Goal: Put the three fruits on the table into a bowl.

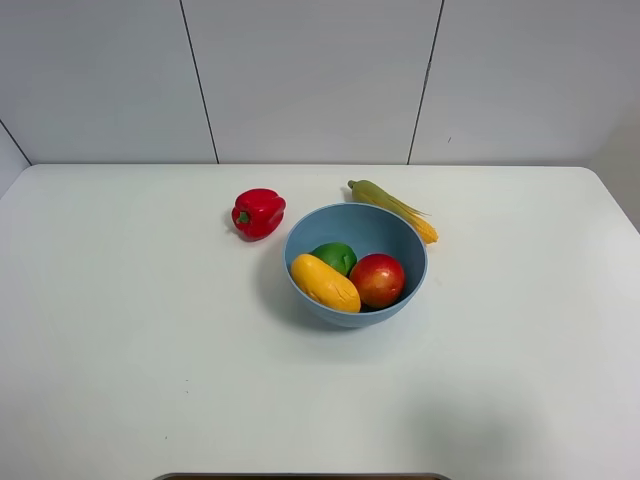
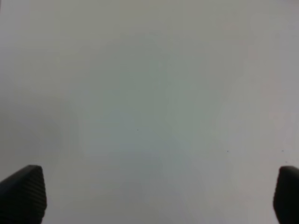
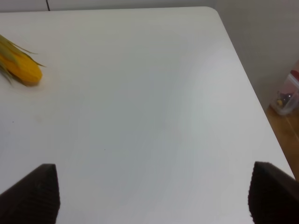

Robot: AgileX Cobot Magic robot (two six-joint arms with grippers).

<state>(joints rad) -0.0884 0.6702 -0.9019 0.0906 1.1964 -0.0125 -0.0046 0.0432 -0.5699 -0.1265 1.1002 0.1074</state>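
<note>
The left hand point(image 2: 159, 196) shows only as two dark ribbed fingertips point(image 2: 23, 193) at the lower corners of its wrist view, spread wide apart with nothing between them but the bare, smooth white worktop point(image 2: 149, 93). The right hand point(image 3: 152, 193) likewise has its ribbed black fingertips point(image 3: 35, 193) standing apart over plain worktop, gripping nothing and touching nothing; the yellow end of the corn cob point(image 3: 21, 67) lies at the upper left of that view, well away from the fingers. In the high view neither hand appears. Going left to right there: a glossy red bell pepper point(image 1: 259, 212) with a green stem sits left of centre; just right of it stands the round, deep light-blue bowl point(image 1: 400, 235), smooth plastic, at the middle of the frame. Inside it lie all three fruits: the elongated yellow-orange mango point(image 1: 324, 282) at the lower left, the small round green lime point(image 1: 336, 256) behind it, and the round red-orange pomegranate-like fruit point(image 1: 378, 279) at the right, touching the mango. The tapered yellow-green corn cob lies behind the bowl's upper right rim.
</note>
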